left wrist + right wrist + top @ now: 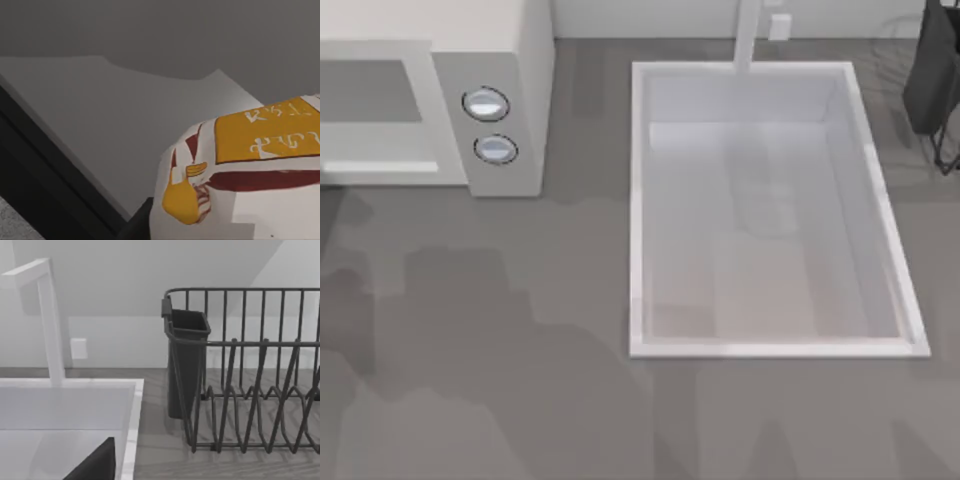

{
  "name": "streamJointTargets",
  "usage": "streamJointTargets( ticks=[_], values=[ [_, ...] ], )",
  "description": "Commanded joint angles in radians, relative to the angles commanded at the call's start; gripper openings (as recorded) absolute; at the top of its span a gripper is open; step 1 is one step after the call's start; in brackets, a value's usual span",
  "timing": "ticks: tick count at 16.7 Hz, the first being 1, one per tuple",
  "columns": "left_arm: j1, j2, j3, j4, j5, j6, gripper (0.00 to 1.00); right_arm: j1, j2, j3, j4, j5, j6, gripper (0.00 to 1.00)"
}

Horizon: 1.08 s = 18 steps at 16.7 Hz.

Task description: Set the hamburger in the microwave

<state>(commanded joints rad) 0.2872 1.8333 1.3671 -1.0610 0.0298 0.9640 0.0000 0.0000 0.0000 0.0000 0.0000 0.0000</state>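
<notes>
The microwave (430, 110) stands at the table's back left, off-white, with a grey window and two round silver-blue knobs (486, 104). In the left wrist view the hamburger (250, 170) looms very close, white with orange-yellow and dark red patches. Behind it lie pale grey flat surfaces, and a dark edge (50, 165) runs along one side. I cannot tell whether these belong to the microwave. A dark piece of my left gripper (141, 222) sits right beside the hamburger. A dark part of my right gripper (95, 465) shows at the bottom of the right wrist view.
A white rectangular sink basin (885, 215) with a white faucet (748, 35) takes up the middle and right of the table. A dark wire dish rack (250, 390) with a dark cup holder (187, 355) stands at the back right, beside the sink.
</notes>
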Motion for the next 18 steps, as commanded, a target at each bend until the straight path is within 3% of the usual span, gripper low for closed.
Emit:
streamJointTargets(
  ticks=[4, 10, 14, 18],
  values=[
    [-0.035, 0.028, -0.08, 0.273, 0.092, -0.173, 0.0, 0.0, 0.0, 0.0, 0.0, 0.0, 0.0, 1.0],
    [-0.089, 0.081, -0.234, 0.933, 0.222, -0.478, 0.0, 0.0, 0.0, 0.0, 0.0, 0.0, 0.0, 1.0],
    [-0.1, 0.136, -0.326, 1.363, 0.258, -0.649, 0.0, 0.0, 0.0, 0.0, 0.0, 0.0, 0.0, 1.0],
    [-0.091, 0.197, -0.404, 1.679, 0.249, -0.773, 0.0, 0.0, 0.0, 0.0, 0.0, 0.0, 0.0, 1.0]
  ],
)
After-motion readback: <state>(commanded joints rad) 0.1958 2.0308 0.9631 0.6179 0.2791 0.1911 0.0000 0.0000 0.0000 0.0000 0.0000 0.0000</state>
